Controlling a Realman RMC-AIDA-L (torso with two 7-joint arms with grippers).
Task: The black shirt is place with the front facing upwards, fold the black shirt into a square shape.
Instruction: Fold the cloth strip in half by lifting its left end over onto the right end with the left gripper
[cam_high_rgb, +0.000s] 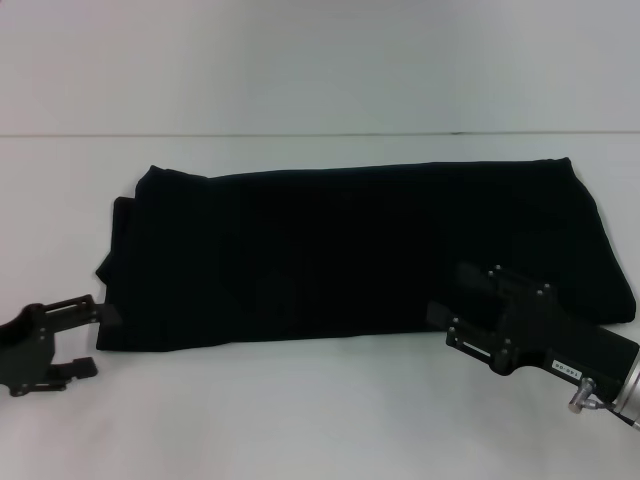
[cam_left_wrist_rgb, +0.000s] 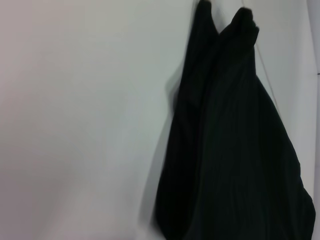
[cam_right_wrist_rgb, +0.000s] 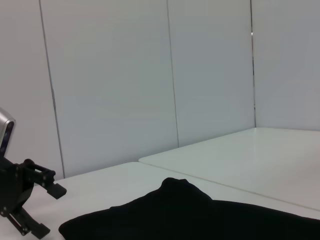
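Oddly, folded black shirt (cam_high_rgb: 350, 255) hides its lettering

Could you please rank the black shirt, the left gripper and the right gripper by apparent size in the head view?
1. black shirt, by far.
2. right gripper.
3. left gripper; both grippers are cut off by the frame.

A white worktop (cam_high_rgb: 320, 420) fills most of the head view, with a thin seam (cam_high_rgb: 300, 134) crossing its upper part. Pale wall panels (cam_right_wrist_rgb: 110, 85) (split by vertical joints) rise behind it.
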